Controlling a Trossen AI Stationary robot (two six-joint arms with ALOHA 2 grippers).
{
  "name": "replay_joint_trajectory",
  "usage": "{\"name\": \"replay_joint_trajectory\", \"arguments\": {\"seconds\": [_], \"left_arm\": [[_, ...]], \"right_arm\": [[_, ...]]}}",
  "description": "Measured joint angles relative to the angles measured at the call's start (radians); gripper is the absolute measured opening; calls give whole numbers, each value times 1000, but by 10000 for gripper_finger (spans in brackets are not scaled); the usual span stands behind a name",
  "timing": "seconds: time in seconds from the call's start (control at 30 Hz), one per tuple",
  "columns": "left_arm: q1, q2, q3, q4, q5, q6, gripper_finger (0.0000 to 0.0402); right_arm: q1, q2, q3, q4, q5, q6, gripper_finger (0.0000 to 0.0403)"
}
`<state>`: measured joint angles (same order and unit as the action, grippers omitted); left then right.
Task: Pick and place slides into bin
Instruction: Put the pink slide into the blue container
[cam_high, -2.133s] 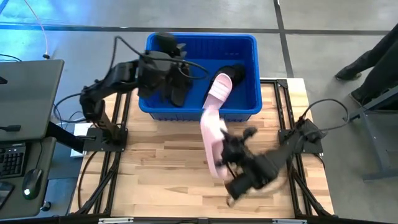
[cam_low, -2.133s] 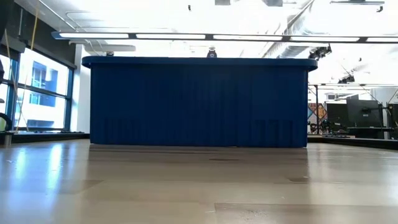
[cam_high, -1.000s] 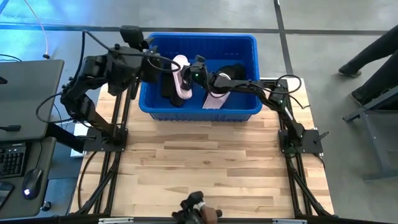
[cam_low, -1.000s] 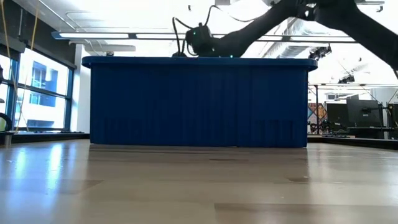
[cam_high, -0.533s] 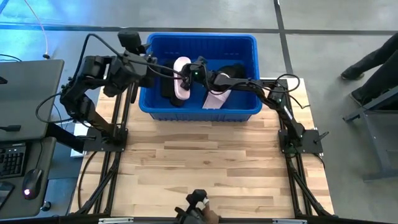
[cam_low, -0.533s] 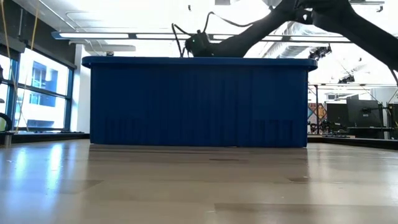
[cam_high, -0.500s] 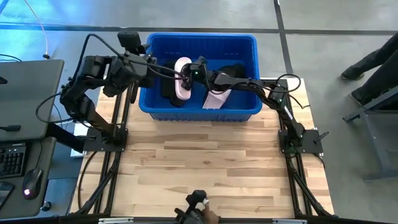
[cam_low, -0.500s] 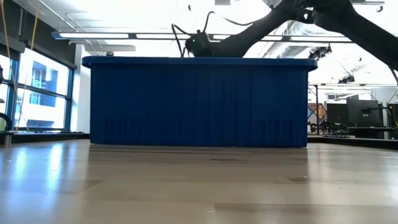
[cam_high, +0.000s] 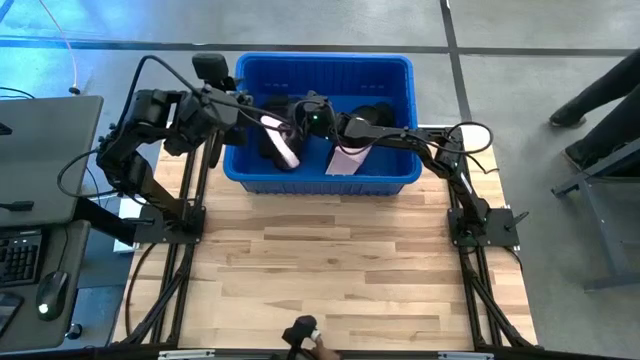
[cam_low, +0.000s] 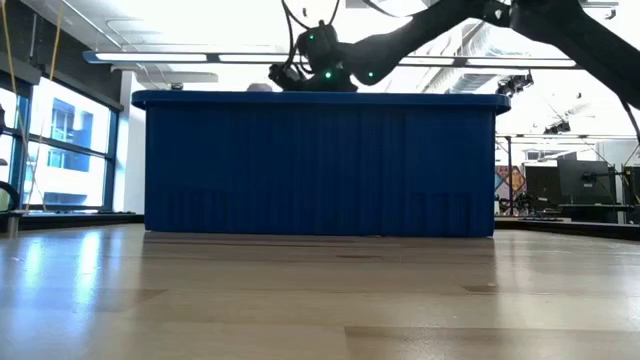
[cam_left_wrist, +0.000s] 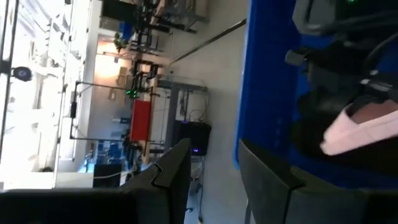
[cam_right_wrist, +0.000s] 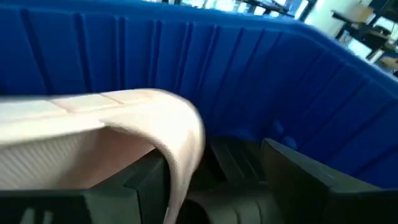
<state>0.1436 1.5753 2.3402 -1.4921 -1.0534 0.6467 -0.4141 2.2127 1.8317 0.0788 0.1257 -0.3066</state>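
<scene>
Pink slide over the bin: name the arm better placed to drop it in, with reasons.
Right. The right gripper reaches over the bin and the pink slide lies between its fingers. The left gripper is open at the bin's left rim, holding nothing.

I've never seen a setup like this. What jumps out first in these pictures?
The large bright blue plastic bin at the wooden table's far edge catches the eye, with both dark arms reaching over it. Inside, the right gripper is beside a pale pink slide sandal near its left wall; a second pink slide leans on the near wall, among black slides.
</scene>
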Motion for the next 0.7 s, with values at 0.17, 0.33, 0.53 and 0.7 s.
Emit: {"name": "replay_joint_trajectory", "arguments": {"seconds": [0.17, 0.33, 0.53, 0.7], "left_arm": [[-1, 0, 0, 0, 8, -2, 124], [-1, 0, 0, 0, 14, 0, 124], [0, 0, 0, 1, 14, 0, 124], [0, 0, 0, 1, 14, -1, 124]], "right_arm": [[-2, 0, 1, -69, 126, 15, 217], [-17, 0, 1, 45, 95, -24, 212], [-32, 4, 3, 328, -130, 59, 211], [-38, 20, 2, 161, -34, -20, 211]]}}
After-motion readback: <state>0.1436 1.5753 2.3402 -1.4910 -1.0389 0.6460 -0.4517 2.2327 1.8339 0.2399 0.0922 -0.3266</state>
